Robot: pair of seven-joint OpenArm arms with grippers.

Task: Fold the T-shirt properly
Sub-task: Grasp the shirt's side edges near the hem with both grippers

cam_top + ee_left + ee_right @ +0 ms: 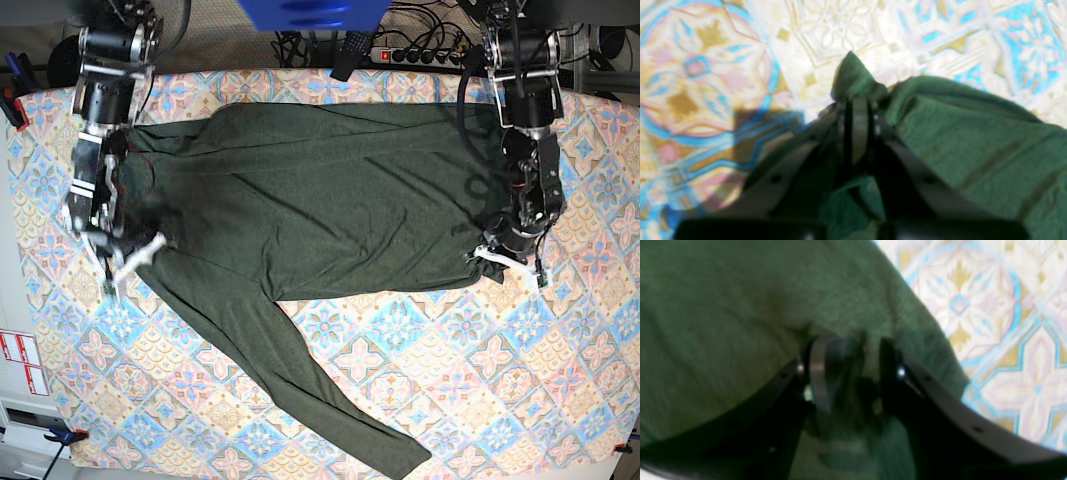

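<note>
The dark olive-green T-shirt (pixel 320 200) lies spread flat on the patterned cloth, one long sleeve (pixel 340 400) trailing toward the front. At the garment's right edge my left gripper (pixel 510 260) is shut on the T-shirt; the left wrist view shows a peak of T-shirt fabric (pixel 853 80) pinched at the left gripper (pixel 857 100). My right gripper (pixel 135 258) moves above the shirt's left edge. In the right wrist view the right gripper (pixel 853 370) has its jaws apart over the T-shirt (pixel 723 323), with blurred cloth lying between them.
A patterned tablecloth (pixel 480 380) covers the whole table. A blue object (pixel 310 12) and a power strip with cables (pixel 420 55) sit beyond the far edge. Clamps (pixel 60 435) grip the table's edges.
</note>
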